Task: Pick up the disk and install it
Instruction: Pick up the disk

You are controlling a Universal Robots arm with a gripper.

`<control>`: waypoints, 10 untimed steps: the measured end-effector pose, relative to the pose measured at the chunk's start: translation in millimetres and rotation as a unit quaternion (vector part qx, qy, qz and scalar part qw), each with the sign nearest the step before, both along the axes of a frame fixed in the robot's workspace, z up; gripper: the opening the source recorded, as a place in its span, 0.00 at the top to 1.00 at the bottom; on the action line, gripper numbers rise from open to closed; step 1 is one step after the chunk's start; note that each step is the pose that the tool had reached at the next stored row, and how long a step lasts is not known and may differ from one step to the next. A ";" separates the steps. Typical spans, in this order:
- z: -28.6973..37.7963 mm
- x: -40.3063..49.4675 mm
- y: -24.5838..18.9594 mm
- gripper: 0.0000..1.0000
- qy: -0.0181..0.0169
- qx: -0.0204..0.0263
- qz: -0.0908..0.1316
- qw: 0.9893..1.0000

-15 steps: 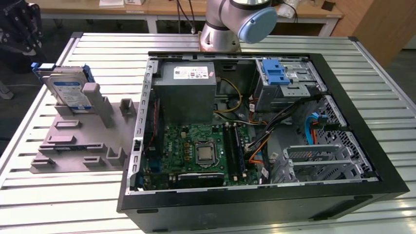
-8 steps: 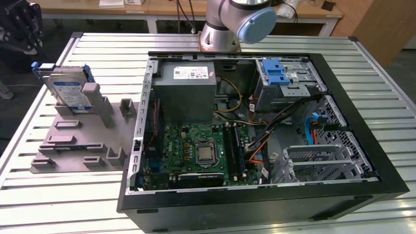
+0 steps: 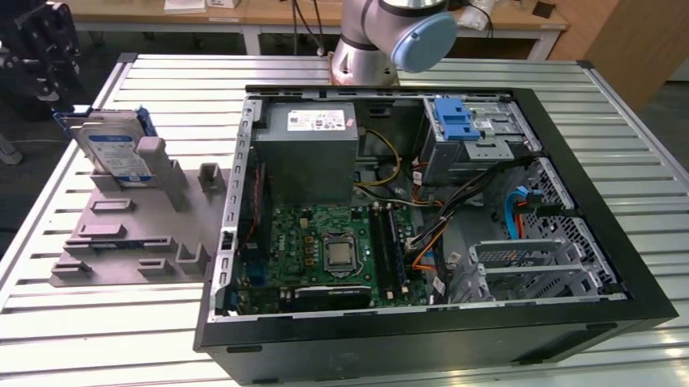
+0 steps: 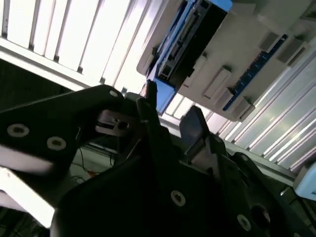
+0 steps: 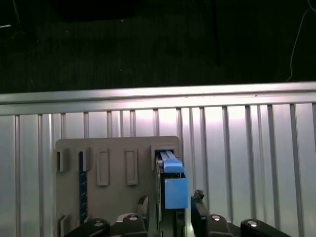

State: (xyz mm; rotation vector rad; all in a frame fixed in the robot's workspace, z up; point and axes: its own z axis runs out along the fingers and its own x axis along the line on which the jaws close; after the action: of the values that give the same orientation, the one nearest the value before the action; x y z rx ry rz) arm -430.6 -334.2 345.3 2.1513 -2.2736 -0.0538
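Note:
The disk [image 3: 113, 149] stands on edge in a slot of the grey holder plate [image 3: 129, 242], at the exterior view's left, its white-and-blue label facing out and its blue carrier frame around it. My gripper [image 3: 48, 76] hangs above and beyond it, near the table's far left corner, and is apart from the disk. In the first wrist view the disk [image 5: 170, 190] shows edge-on, in line with the gap between the two dark fingers [image 5: 197, 200]. The second wrist view has the open gripper [image 4: 170, 106] short of the disk [image 4: 192, 34], with nothing between its fingers.
The open black computer case [image 3: 431, 339] takes up the middle and right of the slatted metal table [image 3: 108, 330]. Inside it are a grey power-supply box [image 3: 306, 145], a blue-latched metal cage [image 3: 469, 129], the green motherboard [image 3: 334, 250] and loose cables. The arm's base [image 3: 372, 48] stands behind the case.

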 end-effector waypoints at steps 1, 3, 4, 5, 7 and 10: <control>-1.3 -1.6 0.3 0.53 -0.001 0.000 0.000 1.000; -4.5 -3.3 0.3 0.47 -0.002 0.000 0.000 1.000; -6.3 -4.1 0.3 0.42 -0.002 0.000 0.000 1.000; -8.1 -4.9 0.3 0.42 -0.002 0.000 0.000 1.000; -11.4 -6.4 0.3 0.36 -0.003 0.000 0.000 1.000; -15.8 -6.9 0.5 0.36 -0.003 0.000 0.000 1.000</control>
State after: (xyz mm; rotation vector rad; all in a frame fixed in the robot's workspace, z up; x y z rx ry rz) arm -437.6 -333.7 329.5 2.1549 -2.2772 -0.0467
